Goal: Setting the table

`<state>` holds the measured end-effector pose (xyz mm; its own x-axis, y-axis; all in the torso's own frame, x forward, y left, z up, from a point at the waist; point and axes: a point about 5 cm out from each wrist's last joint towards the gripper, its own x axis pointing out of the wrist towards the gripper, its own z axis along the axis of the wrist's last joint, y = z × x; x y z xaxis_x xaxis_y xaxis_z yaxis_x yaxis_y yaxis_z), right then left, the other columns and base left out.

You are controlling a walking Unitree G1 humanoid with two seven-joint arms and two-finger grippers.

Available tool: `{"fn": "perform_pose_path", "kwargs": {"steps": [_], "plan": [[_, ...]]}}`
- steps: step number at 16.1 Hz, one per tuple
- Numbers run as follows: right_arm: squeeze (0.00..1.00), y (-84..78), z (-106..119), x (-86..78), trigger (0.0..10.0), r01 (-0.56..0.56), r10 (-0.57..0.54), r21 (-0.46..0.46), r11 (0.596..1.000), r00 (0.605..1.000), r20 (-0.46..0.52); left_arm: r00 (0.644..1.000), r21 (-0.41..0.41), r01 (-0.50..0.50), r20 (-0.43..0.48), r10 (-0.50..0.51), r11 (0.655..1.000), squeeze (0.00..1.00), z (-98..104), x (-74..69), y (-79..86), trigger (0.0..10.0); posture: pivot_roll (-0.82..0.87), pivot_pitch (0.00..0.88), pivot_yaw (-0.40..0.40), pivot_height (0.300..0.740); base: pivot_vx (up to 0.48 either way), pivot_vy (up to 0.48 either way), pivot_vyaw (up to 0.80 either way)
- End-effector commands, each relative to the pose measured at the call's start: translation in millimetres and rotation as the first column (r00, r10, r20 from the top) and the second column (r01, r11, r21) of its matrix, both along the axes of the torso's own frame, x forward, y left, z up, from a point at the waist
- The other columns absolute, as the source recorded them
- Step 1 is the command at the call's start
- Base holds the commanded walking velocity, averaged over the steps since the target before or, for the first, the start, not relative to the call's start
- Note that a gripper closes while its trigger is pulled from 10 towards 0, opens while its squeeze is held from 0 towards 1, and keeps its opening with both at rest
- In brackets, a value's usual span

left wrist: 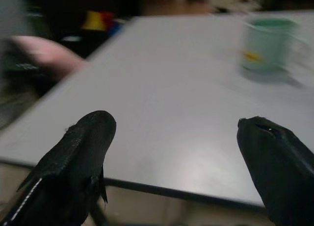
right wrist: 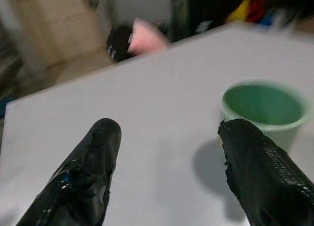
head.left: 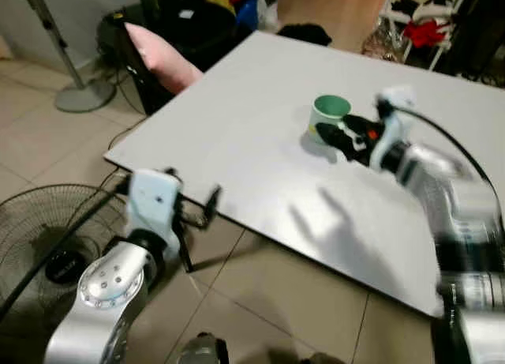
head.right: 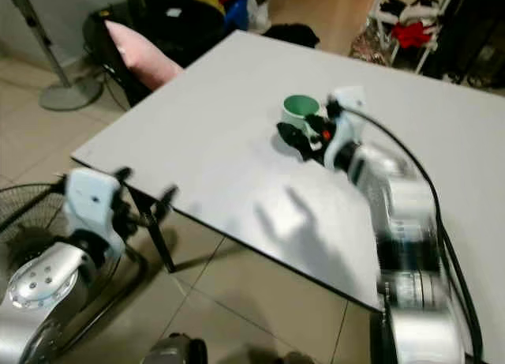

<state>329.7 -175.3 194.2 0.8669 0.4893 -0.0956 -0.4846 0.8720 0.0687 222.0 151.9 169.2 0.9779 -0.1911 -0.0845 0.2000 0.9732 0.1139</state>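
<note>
A pale green mug [head.left: 330,110] stands upright on the white table [head.left: 237,135], toward its far side. My right gripper [head.left: 330,137] hovers just in front of the mug, well above the tabletop. It is open, and in the right wrist view the mug [right wrist: 262,108] sits beyond one fingertip [right wrist: 240,138], outside the gap. My left gripper [head.left: 199,220] hangs at the table's near left edge, off the tabletop. It is open with nothing held. In the left wrist view the mug [left wrist: 267,44] shows far across the table.
A pink cushion [head.left: 162,56] lies on a dark seat at the table's far left corner. A floor fan [head.left: 47,245] sits on the tiles under my left arm. A stand-fan base [head.left: 83,95] and a rack with clothes [head.left: 426,28] stand further off.
</note>
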Motion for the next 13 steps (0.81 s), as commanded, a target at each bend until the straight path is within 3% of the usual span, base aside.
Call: {"fn": "perform_pose_path", "kwargs": {"steps": [1, 3, 4, 6, 8, 13], "plan": [[0.0, 4.1, 3, -17.5, 10.0, 0.054, -0.057, 0.058, 0.997, 0.997, 0.055, 0.991, 0.024, -0.13, 0.028, 0.129, 0.991, 0.0, 2, 2.7, 14.0, 10.0, -0.09, 0.0, 0.048, 0.74, 0.0, 0.0, 0.0], [0.0, 10.3, -14, -40.3, 10.0, 0.12, -0.127, 0.14, 0.983, 0.991, 0.046, 0.99, 0.016, -0.139, 0.04, 0.139, 0.99, 0.0, 2, 2.2, 13.2, 10.0, -0.09, 0.0, 0.048, 0.74, 0.0, 0.0, 0.0], [0.0, 10.8, -14, -43.6, 10.0, 0.119, -0.126, 0.142, 0.983, 0.991, 0.041, 0.989, 0.014, -0.14, 0.042, 0.14, 0.99, 0.0, 2, 1.9, 12.6, 10.0, -0.09, 0.0, 0.048, 0.74, 0.0, 0.0, 0.0], [0.0, 25.7, -23, -65.7, 10.0, 0.116, -0.121, 0.14, 0.983, 0.992, 0.03, 0.994, 0.036, -0.107, 0.028, 0.106, 0.994, 0.0, -4, -1.4, 4.7, 10.0, -0.09, 0.0, 0.053, 0.74, 0.0, 0.0, 0.0], [0.0, 25.3, -46, -70.3, 10.0, 0.153, -0.145, 0.096, 0.984, 0.986, -0.087, 0.995, 0.031, -0.104, 0.017, 0.103, 0.994, 0.0, -7, -5.7, 0.6, 10.0, -0.08, 0.0, 0.053, 0.74, -0.255, 0.0, 0.0], [0.0, 29.7, -54, -77.6, 10.0, 0.173, -0.161, 0.065, 0.983, 0.975, -0.151, 0.994, 0.042, -0.113, 0.012, 0.113, 0.993, 0.0, -8, -8.7, -1.2, 10.0, -0.07, 0.0, 0.05, 0.74, -0.325, 0.0, 0.0]]}}
